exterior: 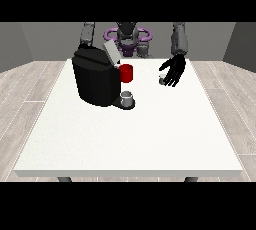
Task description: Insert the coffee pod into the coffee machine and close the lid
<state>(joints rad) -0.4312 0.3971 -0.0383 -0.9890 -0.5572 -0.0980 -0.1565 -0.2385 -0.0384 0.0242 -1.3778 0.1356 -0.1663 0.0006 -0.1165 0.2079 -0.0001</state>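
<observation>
A black coffee machine (95, 80) stands on the white table (130, 139) at the view's left, its grey lid (111, 52) tilted up. A small grey cup (128, 97) sits on its drip tray. A small silvery coffee pod (162, 80) lies on the table to the right. The hand at the view's right (174, 70) hangs just above and beside the pod, fingers spread and pointing down, holding nothing. The other arm goes down behind the machine, and its hand is hidden.
A red pod holder sticks out from the machine's right side. The robot's torso (128, 39) is at the table's far edge. Wooden floor surrounds the table.
</observation>
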